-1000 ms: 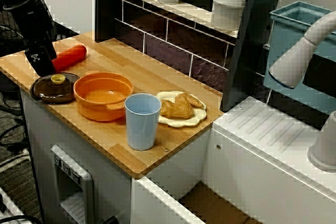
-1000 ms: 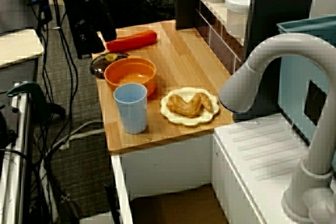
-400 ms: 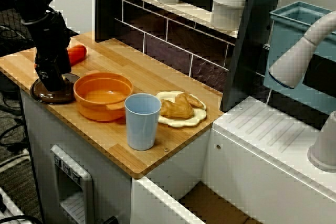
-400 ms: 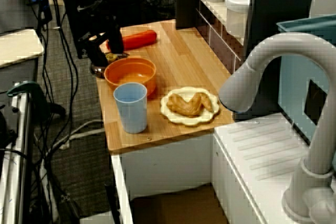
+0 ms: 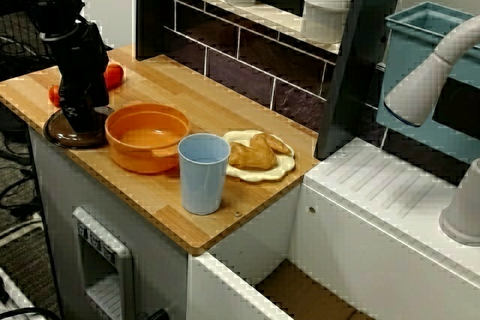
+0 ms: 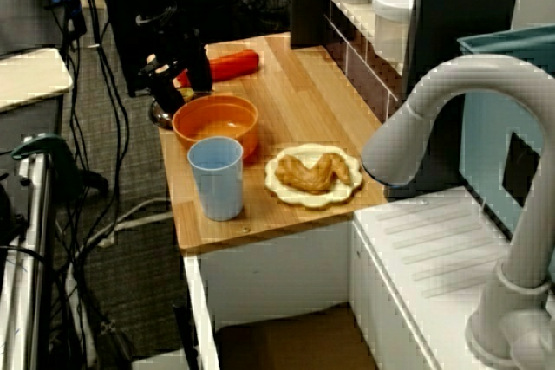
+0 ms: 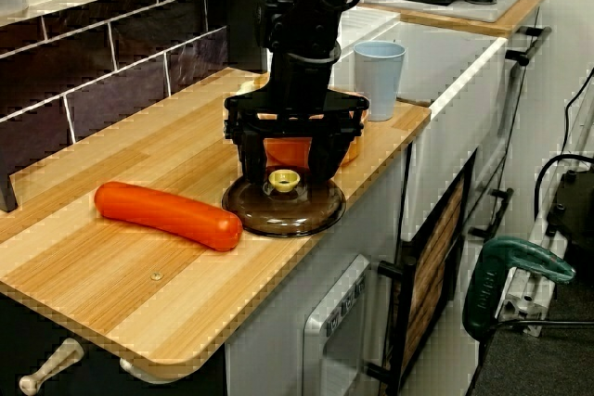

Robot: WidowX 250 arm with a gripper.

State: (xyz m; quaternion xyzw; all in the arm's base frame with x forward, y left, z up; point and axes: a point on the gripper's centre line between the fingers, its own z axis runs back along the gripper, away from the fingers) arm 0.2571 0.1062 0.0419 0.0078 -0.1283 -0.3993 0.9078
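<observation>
Wooden counter (image 5: 187,88), dark tiled backsplash (image 5: 240,54), white sink unit (image 5: 375,200), grey carpet (image 6: 139,257).

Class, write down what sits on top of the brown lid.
On the brown lid stands a yellow knob, with the open gripper straddling it. The gripper hides the lid's far rim; whether it touches the lid is unseen.

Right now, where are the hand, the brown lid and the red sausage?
hand (image 7: 284,166): counter-end view, midway between its open fingertips.
brown lid (image 7: 283,214): counter-end view, front of its dome.
red sausage (image 7: 167,214): counter-end view, middle of its length.
</observation>
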